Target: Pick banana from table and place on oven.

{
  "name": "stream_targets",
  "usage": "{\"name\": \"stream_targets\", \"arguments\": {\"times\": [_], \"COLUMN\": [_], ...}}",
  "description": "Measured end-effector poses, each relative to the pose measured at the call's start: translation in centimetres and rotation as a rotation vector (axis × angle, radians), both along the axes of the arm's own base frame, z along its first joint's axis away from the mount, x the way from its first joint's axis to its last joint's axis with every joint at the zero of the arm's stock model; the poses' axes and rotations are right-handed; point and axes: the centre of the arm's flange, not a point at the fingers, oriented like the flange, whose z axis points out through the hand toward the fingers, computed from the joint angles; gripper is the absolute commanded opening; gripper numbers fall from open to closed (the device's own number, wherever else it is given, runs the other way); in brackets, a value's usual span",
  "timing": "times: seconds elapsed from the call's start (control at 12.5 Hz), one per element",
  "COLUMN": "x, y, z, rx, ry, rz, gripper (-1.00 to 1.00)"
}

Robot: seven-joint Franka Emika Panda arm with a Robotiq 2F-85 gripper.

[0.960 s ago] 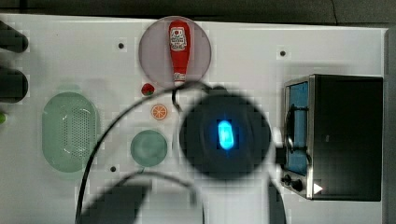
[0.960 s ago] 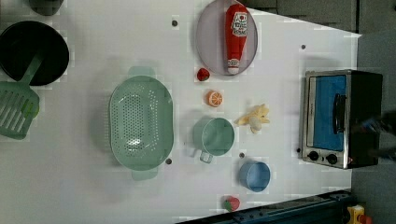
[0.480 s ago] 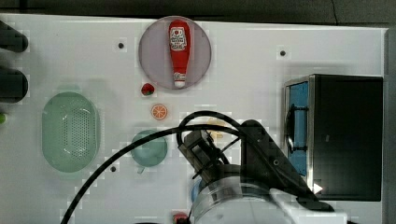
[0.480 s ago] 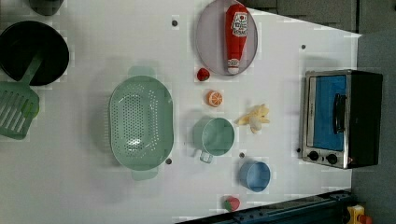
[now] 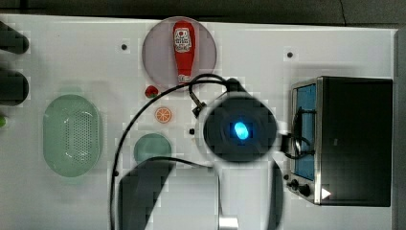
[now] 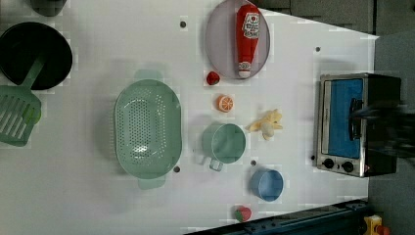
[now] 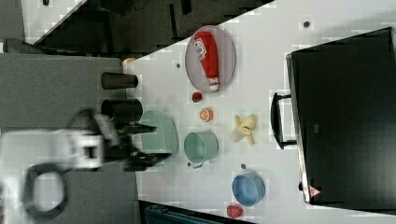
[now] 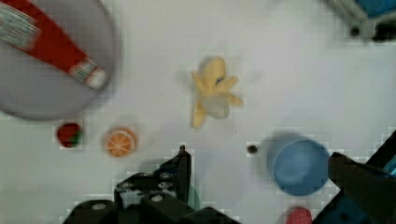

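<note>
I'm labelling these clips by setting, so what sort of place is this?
Probably a robot lab's mock kitchen, not a home. Play food such as a peeled banana and a ketchup bottle sits by a toaster oven on a white table with bolt holes.

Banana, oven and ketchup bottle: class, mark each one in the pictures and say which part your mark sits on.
banana (image 6: pixel 266 124), left view, on its pale middle.
oven (image 6: pixel 346 117), left view, on the blue glass door.
ketchup bottle (image 6: pixel 247 35), left view, on the red body.
</note>
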Motion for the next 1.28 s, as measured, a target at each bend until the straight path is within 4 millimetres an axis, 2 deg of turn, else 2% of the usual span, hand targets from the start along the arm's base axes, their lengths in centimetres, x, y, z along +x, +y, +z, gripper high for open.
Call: {"name": "stream_targets", "arguments": {"times": [0.16,0.32,0.4,0.48,0.64,0.88,1.12,1.28], "x": [0.4,0.1,-0.3,-0.8,-0.6,1.3,0.7,0.3], "y": [0.3,0.2,0.1,-0.2,-0.2,-0.1,0.1,0.2], "z": [-7.7,-13.4,-15.5,-17.1,-18.5,-21.0,-25.6,-28.0], "rx": [-0.007,-0.005,0.004,0.004,0.005,-0.004,-0.002,0.003], "ry": [0.098,0.114,0.097,0.092,0.036,-0.081,-0.017,0.012], "rz": [0.012,0.006,-0.004,-0.010,-0.012,-0.001,0.000,-0.004], "gripper": [1.00,1.00,1.00,1.00,1.00,1.00,1.00,1.00]}}
